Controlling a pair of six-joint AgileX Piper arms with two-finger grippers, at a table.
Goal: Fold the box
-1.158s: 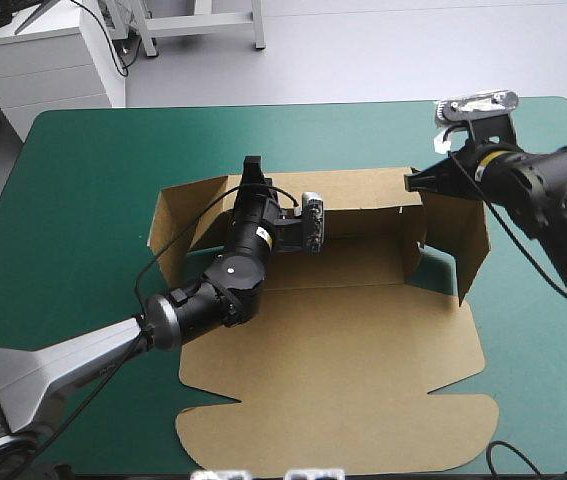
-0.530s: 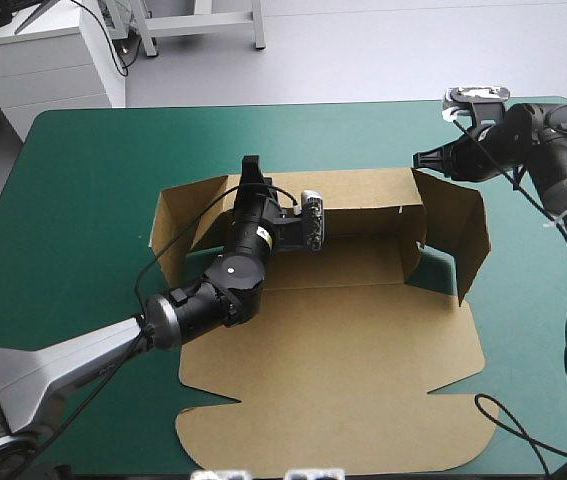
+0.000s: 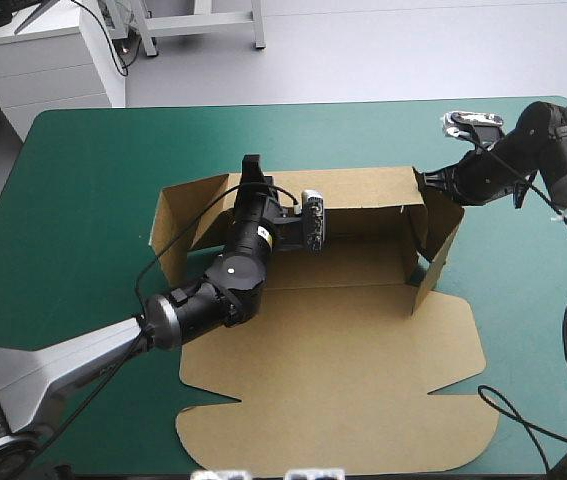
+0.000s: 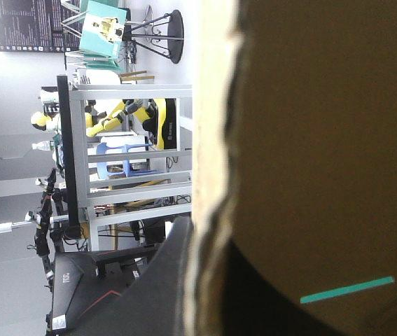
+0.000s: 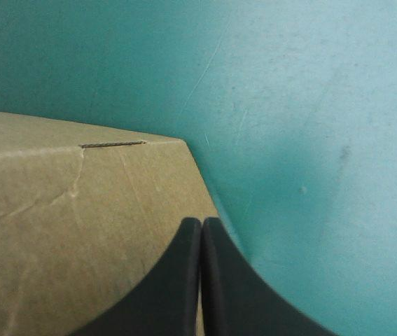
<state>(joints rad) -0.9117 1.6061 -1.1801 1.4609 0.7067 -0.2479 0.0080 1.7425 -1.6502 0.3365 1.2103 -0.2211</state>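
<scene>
The left gripper (image 3: 252,168) clamps the brown box (image 3: 333,370) at its 11 o'clock, the raised back wall between nearly closed fingers. The box lies mid-table on the teal-green cover (image 3: 83,200). At its 2 o'clock, the right gripper (image 3: 426,184), fingers pressed together and empty, touches the upright side flap.

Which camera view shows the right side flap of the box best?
The high view: the whole right flap stands raised at the end of the box. The right wrist view shows only one brown corner; the left wrist view only another wall's edge, close up.
</scene>
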